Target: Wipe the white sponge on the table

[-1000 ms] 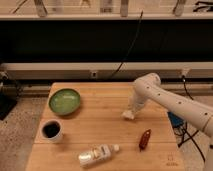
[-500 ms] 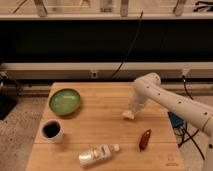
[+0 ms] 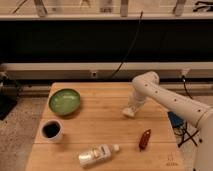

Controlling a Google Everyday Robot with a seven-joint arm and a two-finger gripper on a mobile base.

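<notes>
The table (image 3: 100, 130) is a light wooden butcher-block top. My white arm reaches in from the right, and the gripper (image 3: 131, 109) points down at the table's right middle. A small off-white pad, the white sponge (image 3: 128, 113), is held at the gripper's tip, just above the wood. The gripper's body hides part of the sponge.
A green bowl (image 3: 64, 101) sits at the back left. A white mug with dark liquid (image 3: 51, 130) stands at the front left. A clear bottle with a white cap (image 3: 98, 154) lies near the front edge. A small red-brown object (image 3: 144, 139) lies at the front right.
</notes>
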